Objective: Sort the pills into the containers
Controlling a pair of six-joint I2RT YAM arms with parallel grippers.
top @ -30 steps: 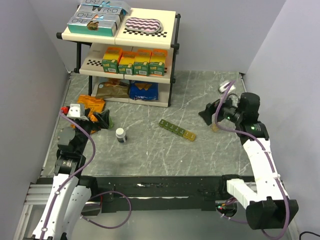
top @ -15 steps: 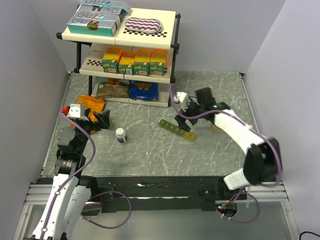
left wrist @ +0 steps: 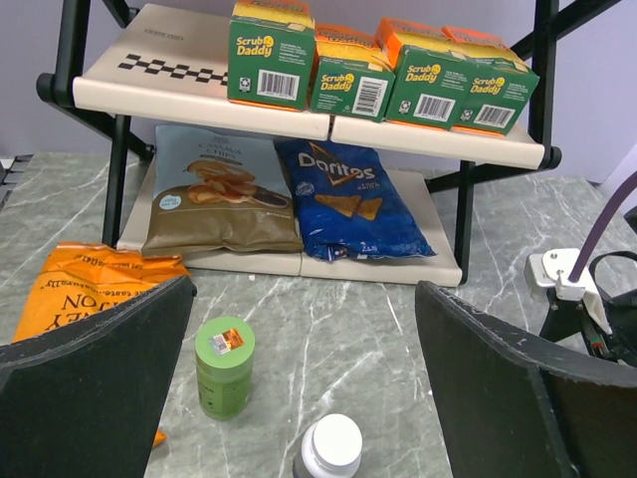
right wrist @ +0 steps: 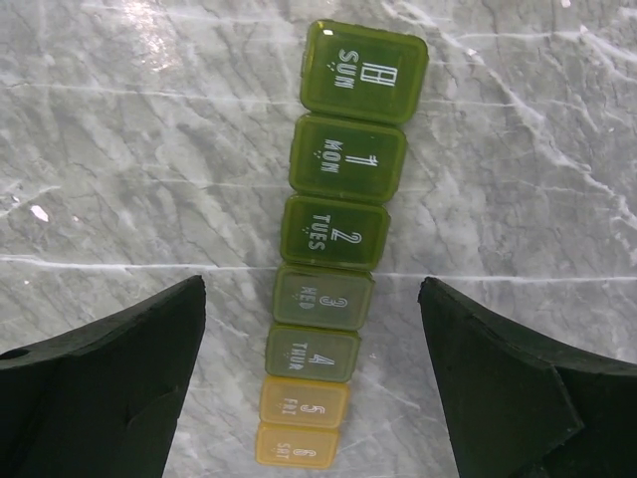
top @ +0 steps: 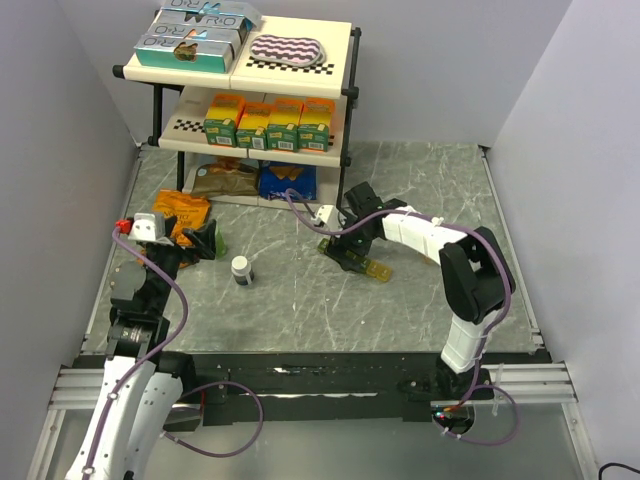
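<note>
Heads up: your right gripper (right wrist: pixel 311 334) hangs wide open and empty straight over the containers (right wrist: pixel 346 159), lying flat on the table (top: pixel 300 300) with every lid shut, so come down off-centre and a finger will likely shove or spin that light strip away.

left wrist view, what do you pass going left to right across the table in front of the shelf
crinkled orange snack bag → small green cylindrical bottle → white-capped bottle at the bottom edge → white plastic bracket with a purple cable, on the right arm
</note>
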